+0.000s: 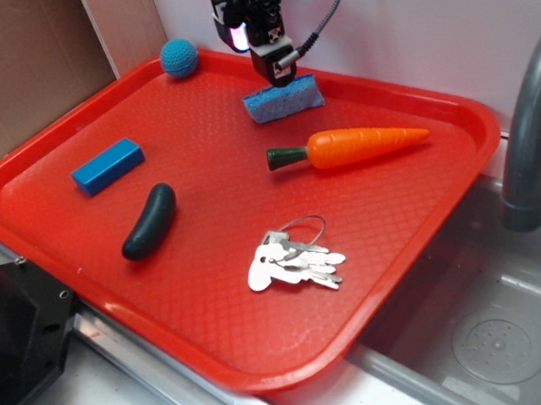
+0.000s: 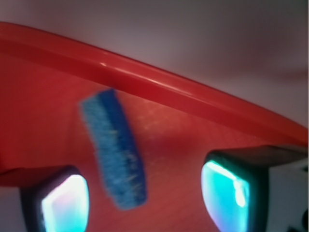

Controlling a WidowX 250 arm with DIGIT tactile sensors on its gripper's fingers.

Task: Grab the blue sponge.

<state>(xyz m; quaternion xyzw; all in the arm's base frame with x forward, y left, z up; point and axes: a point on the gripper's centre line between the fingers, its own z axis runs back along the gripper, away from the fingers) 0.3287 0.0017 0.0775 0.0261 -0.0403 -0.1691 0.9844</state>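
Red plastic fills both views: a tray (image 1: 212,293) that carries everything, its raised rim running just beyond the gripper (image 1: 283,72). In the exterior view the gripper hangs at the far side of the tray, directly over the blue sponge (image 1: 283,99), and looks to be touching its top edge, though only from this angle: it is still above the sponge, not touching it. The wrist view settles what the exterior one hides: the jaws stand apart, one glowing teal pad (image 2: 65,203) to each side, and the sponge lies slanted between them, nearer the left pad, with bare tray showing between it and the right one; nothing is clamped. That view is blurred and shows only sponge, tray floor and rim. The exterior view alone shows the rest: a teal knitted ball (image 1: 179,57) near the rim to one side of the jaws, an orange carrot (image 1: 356,146) just in front of the sponge, a bright-blue block (image 1: 107,166), a dark green pickle-shaped piece (image 1: 149,221) and a bunch of keys (image 1: 293,259) well away towards the tray's near side, and a grey faucet (image 1: 529,123) over a sink (image 1: 491,335).
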